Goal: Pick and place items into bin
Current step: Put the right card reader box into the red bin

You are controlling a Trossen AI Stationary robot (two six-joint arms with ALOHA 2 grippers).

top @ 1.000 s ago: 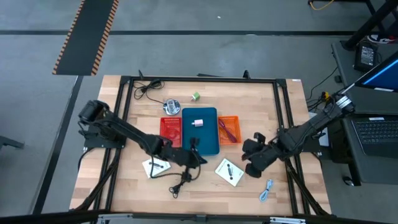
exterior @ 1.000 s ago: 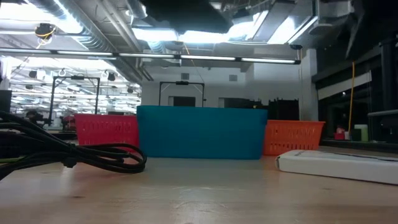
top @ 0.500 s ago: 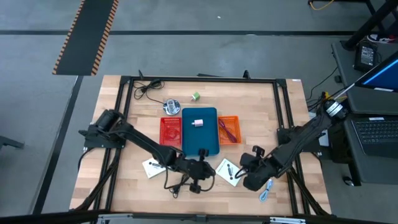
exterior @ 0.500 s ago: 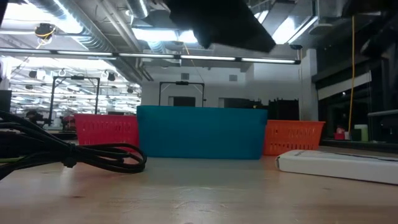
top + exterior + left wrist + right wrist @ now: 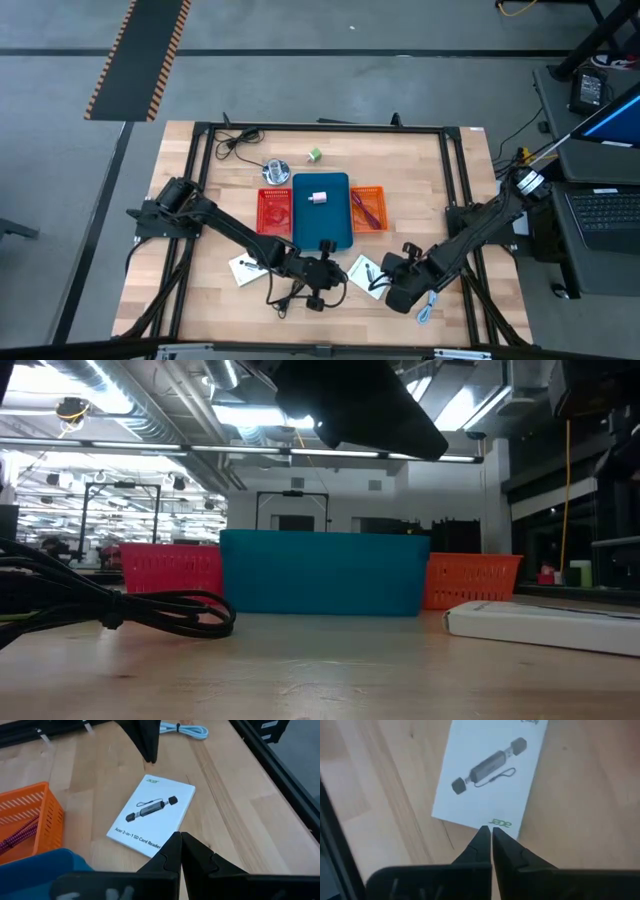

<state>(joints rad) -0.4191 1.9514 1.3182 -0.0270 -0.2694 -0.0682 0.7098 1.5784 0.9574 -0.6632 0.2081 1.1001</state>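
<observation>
A white card with a black printed part (image 5: 364, 272) lies flat on the wood near the table's near edge. My left gripper (image 5: 180, 836) is shut and hovers over the card's (image 5: 152, 814) edge nearest the blue bin (image 5: 322, 228). My right gripper (image 5: 491, 829) is shut, above the card's (image 5: 487, 775) opposite edge, by the small green logo. A second white card (image 5: 248, 268), a black cable (image 5: 290, 294) and a blue-white cable (image 5: 430, 305) lie nearby. A pale block (image 5: 319, 197) sits in the bin. A reddish cable (image 5: 366, 208) lies in the orange basket. The green cube (image 5: 315, 155) stands at the far side.
A red basket (image 5: 275, 210) and an orange basket (image 5: 379, 192) flank the bin. A shiny silver round object (image 5: 276, 171) and another black cable (image 5: 236, 140) lie toward the far edge. A black frame (image 5: 455, 180) borders the table. Bare wood shows at the far right.
My left gripper has moved from the bin's near end toward the near edge, stopping beside the white card. My right gripper has moved toward the near edge and leftward, closing in on the same card. No object has moved.
</observation>
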